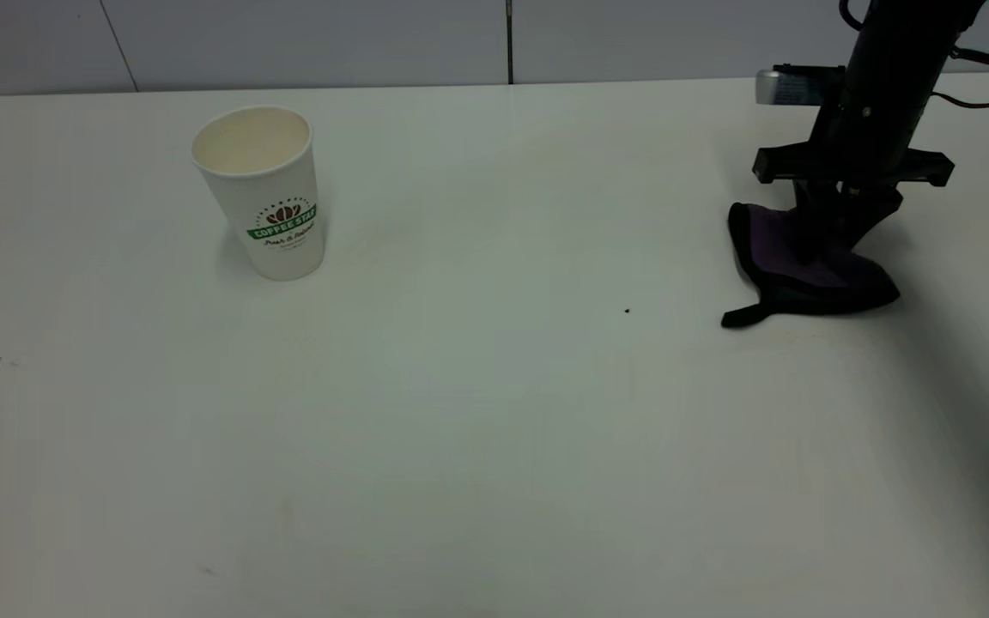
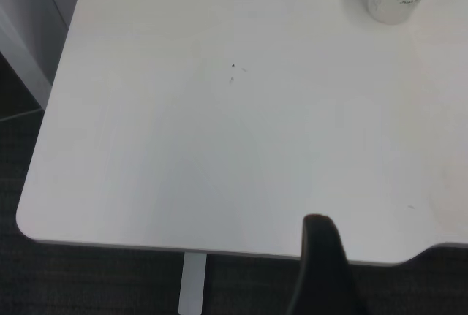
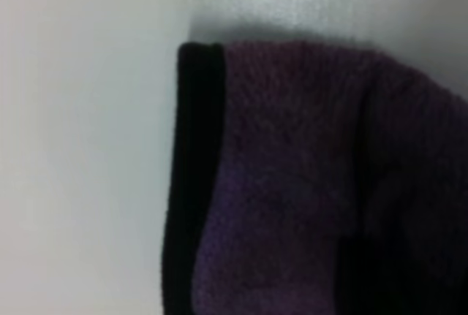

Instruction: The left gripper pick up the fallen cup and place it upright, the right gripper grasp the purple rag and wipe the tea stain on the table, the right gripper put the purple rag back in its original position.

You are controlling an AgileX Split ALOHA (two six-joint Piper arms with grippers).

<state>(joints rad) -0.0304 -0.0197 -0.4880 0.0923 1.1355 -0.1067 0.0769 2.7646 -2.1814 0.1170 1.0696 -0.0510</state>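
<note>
Rag (image 1: 812,266): dark purple terry, black edging, loop tab, bunched at right of frame under right hand (image 1: 825,249), grip unclear. Textured paper cup (image 1: 264,190) upright, upper left, on smooth tabletop (image 1: 494,446).

Grey panelled wall (image 1: 306,39) behind; tiny black speck (image 1: 627,311); dark floor (image 2: 88,278) below.

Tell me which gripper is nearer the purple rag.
Right. The right gripper is down on the purple rag; the left gripper sits off the table's near side.
</note>
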